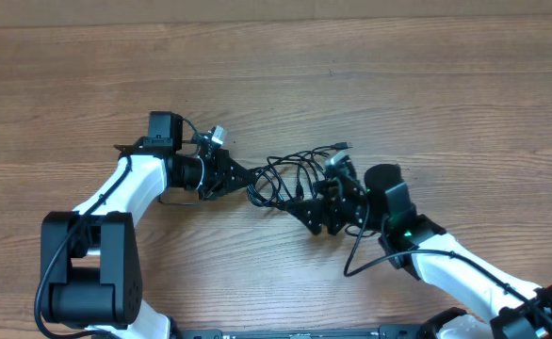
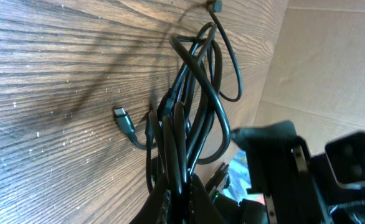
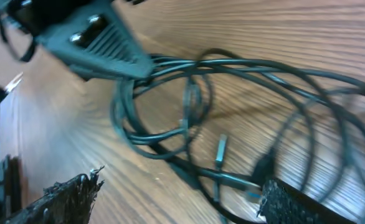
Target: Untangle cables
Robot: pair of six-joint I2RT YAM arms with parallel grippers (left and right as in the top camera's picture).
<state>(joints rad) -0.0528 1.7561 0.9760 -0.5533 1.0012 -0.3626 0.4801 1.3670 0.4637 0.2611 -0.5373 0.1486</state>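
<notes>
Overhead looks down; wrist views closely share cables (image 1: 290,174).

I see the cables (image 1: 290,174) bunched mid-tabletop (image 1: 398,85), between my two hands. My left hand (image 1: 253,181) sits at the bundle's left end, my right hand (image 1: 308,209) at its near right edge. One plug (image 1: 342,146) trails off behind.

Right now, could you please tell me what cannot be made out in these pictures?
- Cable count: overhead, the cables overlap and are too small.
- Type of the plugs: right wrist view, blurred.
- Left claw grip spot: left wrist view, lost among black strands at the bottom edge.
</notes>
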